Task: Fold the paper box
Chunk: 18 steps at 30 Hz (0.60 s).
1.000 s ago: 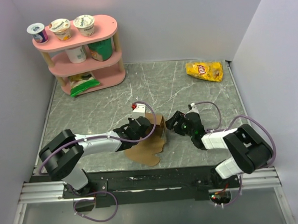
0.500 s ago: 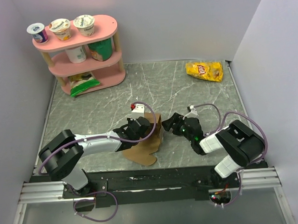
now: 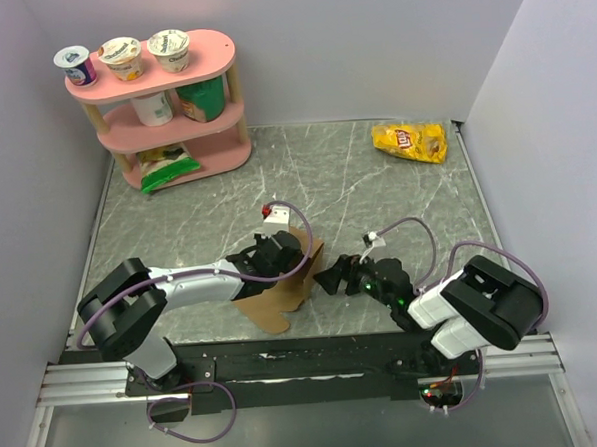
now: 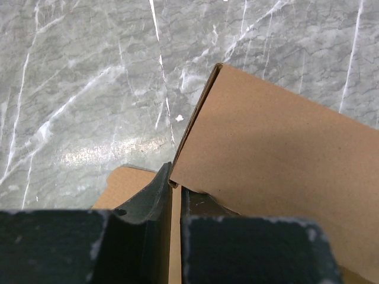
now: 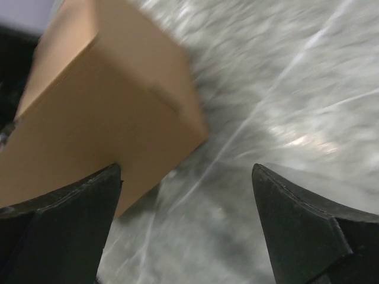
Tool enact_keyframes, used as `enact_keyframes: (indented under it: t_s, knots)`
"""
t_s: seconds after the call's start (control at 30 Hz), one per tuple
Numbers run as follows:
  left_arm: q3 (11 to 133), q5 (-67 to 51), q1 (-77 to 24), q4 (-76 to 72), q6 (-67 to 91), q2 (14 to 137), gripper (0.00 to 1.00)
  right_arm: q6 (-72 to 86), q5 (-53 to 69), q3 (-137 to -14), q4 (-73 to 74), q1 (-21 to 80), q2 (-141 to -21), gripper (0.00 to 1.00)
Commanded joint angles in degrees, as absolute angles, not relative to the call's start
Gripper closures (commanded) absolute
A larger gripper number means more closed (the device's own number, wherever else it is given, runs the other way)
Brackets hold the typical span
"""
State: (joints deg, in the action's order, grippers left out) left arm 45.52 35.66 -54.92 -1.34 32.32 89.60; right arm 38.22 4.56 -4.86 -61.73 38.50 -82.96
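The paper box (image 3: 287,284) is plain brown cardboard, partly folded, near the table's front middle, with one panel raised and a rounded flap lying flat toward the front. My left gripper (image 3: 275,255) is shut on the edge of the raised panel (image 4: 278,154); its fingers (image 4: 154,195) pinch the cardboard. My right gripper (image 3: 331,279) is open and empty, just right of the box. In the right wrist view the box (image 5: 112,112) fills the upper left, next to the left fingertip (image 5: 89,195), apart from the right one.
A yellow chip bag (image 3: 409,141) lies at the back right. A pink shelf (image 3: 162,100) with cups and packets stands at the back left. White walls close in both sides. The table's front edge is close in front of the box.
The box has swung a little to the left, while my left gripper has barely moved. My right gripper has moved left and forward, following the box.
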Motion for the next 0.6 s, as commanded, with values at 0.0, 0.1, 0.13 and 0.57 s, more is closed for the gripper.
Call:
enact_keyframes:
  t_s: [0.0,0.1,0.13,0.57]
  knots:
    - [45.53,26.19,-55.46,1.41,33.23,91.58,0.99,34.9,8.44,-3.78,-66.8,41.56,-80.42,0.01]
    - [45.26,25.4,-55.37,0.62,32.52,91.14,0.99,32.44,8.17,-4.13,-66.45,42.71,-80.16,0.0]
    - [44.92,25.14,-55.55,0.44,32.17,91.06,0.99,31.82,8.17,-4.48,-66.1,42.8,-80.33,0.0]
    - [36.22,21.63,-55.55,-10.19,26.37,87.45,0.99,29.8,0.45,-8.96,-60.57,43.42,-78.66,0.0]
